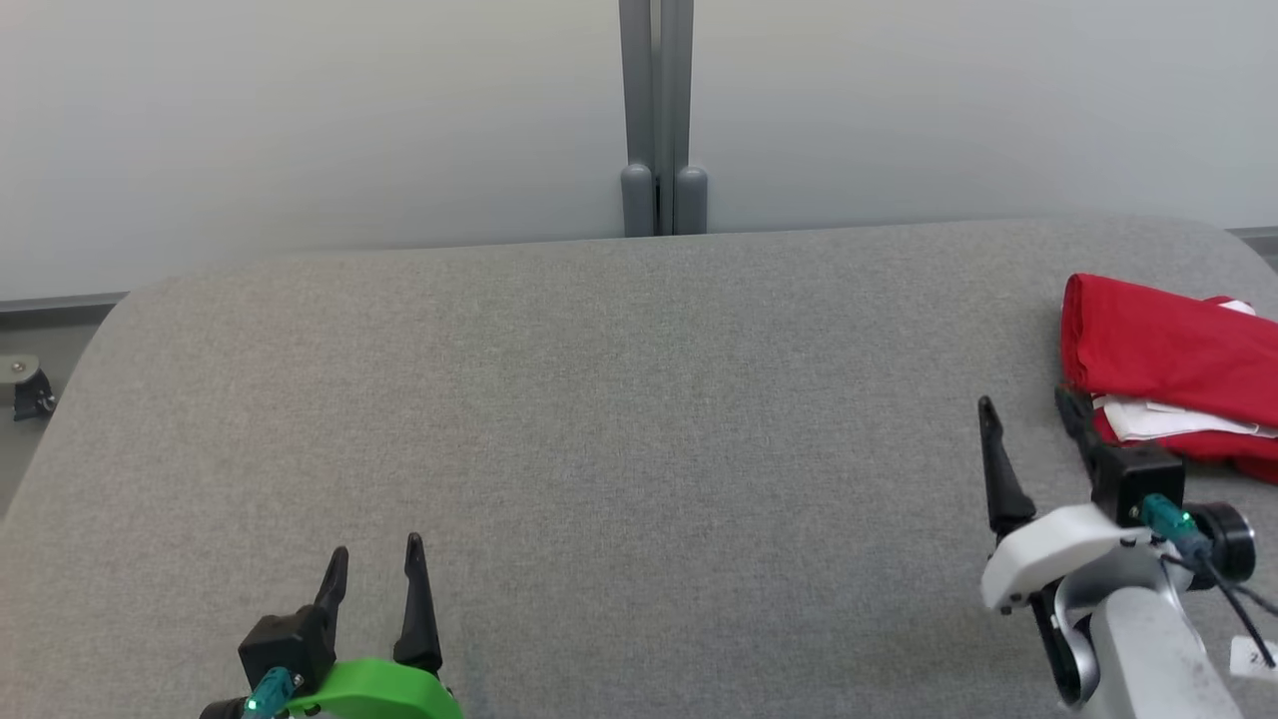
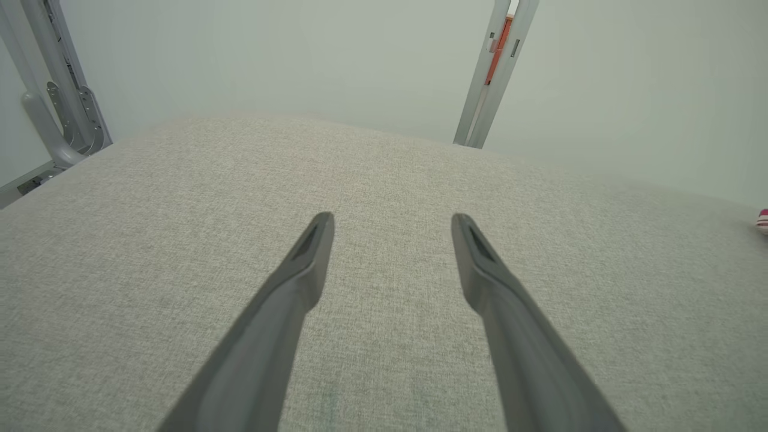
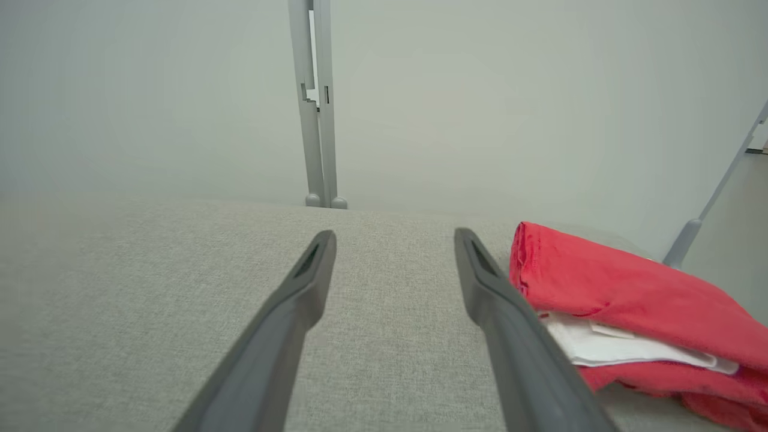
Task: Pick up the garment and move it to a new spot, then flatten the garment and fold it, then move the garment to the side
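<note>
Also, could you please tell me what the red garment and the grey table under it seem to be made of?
The garment looks like soft matte cloth, perhaps cotton knit: it drapes in folds and shows a stitched hem. The table appears covered in matte woven fabric, given its fine flecked weave; what lies underneath is hidden.

Matt woven table (image 1: 599,399); cloth garment (image 1: 1158,345)

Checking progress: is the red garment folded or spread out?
Folded. The garment lies in stacked red layers, white showing between them, near the table's right end.
</note>
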Available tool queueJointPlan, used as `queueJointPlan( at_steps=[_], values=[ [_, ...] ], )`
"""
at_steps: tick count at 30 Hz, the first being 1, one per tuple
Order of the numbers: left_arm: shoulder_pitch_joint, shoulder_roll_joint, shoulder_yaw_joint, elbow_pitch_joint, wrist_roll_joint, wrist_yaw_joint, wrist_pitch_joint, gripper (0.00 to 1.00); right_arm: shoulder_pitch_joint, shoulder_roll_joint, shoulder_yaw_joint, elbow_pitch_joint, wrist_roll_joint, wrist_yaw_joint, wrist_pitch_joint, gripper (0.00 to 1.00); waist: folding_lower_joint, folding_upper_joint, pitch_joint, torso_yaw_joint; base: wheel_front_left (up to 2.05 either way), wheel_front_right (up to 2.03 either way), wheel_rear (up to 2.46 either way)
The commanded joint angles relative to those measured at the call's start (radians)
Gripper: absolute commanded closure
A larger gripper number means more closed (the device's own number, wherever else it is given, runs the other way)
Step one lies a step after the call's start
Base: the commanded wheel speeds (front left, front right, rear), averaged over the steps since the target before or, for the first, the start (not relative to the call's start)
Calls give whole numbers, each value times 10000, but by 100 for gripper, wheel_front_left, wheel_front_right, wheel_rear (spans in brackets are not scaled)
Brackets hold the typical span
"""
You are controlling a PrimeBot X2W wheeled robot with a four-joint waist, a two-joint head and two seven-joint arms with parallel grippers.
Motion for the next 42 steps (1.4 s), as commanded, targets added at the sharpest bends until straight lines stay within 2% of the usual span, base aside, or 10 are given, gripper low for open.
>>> queueJointPlan(
  at_steps=[1, 6, 12, 29, 30, 33, 42],
  values=[
    [199, -32, 58, -57, 63, -36, -24, 0, 330, 131, 13, -283, -42, -18, -27, 0, 0, 0, -152, 32, 0, 0, 0],
    [576, -99, 75, -302, 271, -163, -25, 0, 1503, 435, 346, -1261, 288, -18, 84, 0, 0, 0, -288, 100, 0, 0, 0],
    [663, -161, 34, -418, 332, -244, -15, 0, 2267, 449, 963, -1516, 1098, -18, 79, 0, 0, 0, -317, 250, 0, 0, 0],
    [701, -203, -55, -601, 542, -387, -15, 0, 2487, 454, 1003, -1639, 1269, -18, 19, 0, 0, 0, -321, 243, 0, 0, 0],
    [601, -209, -55, -584, 562, -351, -14, 100, 2414, 481, 1026, -1564, 1265, 2, 58, 100, 0, 0, -321, 243, 0, 0, 0],
    [690, -211, -65, -318, 566, -349, -13, 100, 2528, 520, 1043, -1315, 1264, 2, 63, 100, 0, 0, -321, 242, 0, 0, 0],
    [482, -212, 335, -421, -1021, -555, 462, 100, 2321, 512, 805, -1401, 3063, 1, 564, 100, 0, 0, -260, 209, 0, 0, 0]
  ],
)
